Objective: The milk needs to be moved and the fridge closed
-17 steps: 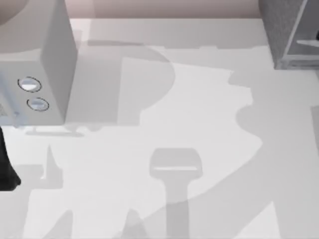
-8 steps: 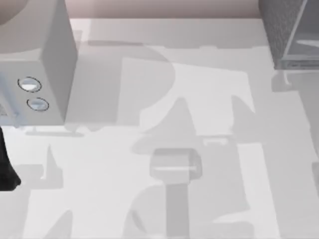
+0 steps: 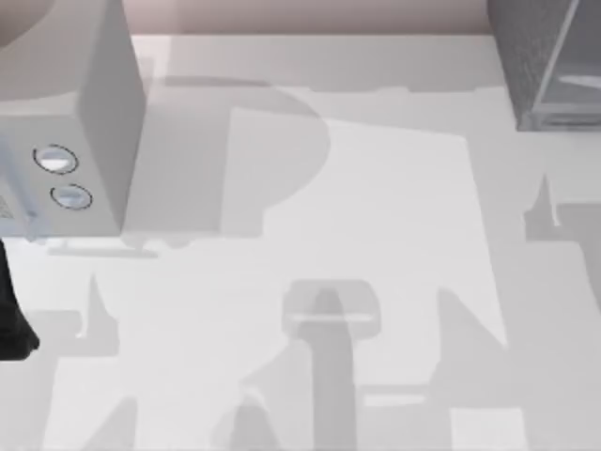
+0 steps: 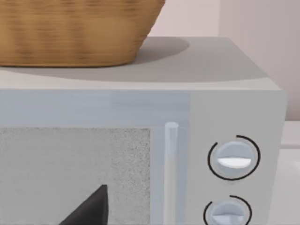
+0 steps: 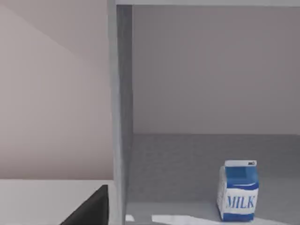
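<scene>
Currently: milk (image 5: 238, 190) upright on fridge (image 3: 537, 56) floor, far right of table (image 3: 376, 207) | door apparently open | risk — right arm's closing sweep clips frame or tips carton | jaws: cannot tell, either arm | left arm parked facing microwave (image 4: 234, 108).

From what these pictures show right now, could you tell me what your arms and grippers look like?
Little is visible: my left arm is a black, matte form at the table's left edge. A black, angular, wedge-shaped gripper part shows in the left wrist view, and another like it in the right wrist view. No cables or markings visible.
</scene>
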